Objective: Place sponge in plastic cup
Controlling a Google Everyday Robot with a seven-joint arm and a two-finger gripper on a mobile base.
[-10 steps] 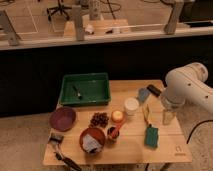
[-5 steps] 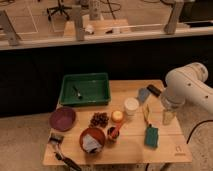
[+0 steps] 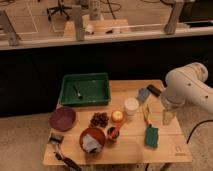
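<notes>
Wooden table (image 3: 131, 150), white robot arm (image 3: 187, 85) over its right end in this view. Green tray (image 3: 85, 100) at the back. White plastic cup (image 3: 131, 106) mid-table. Dark green sponge (image 3: 151, 136) lies flat near the front edge, long axis front-to-back. Gripper (image 3: 169, 117) hangs just beside it, further back and nearer the table's end. Can't tell whether the gripper is open or closed. Sponge not yet picked.

Single high camera view, angled down at the wooden table (image 3: 130, 148) from its near side, set moderately back, whole tabletop in frame, gripper (image 3: 170, 118) over the table's right edge
</notes>
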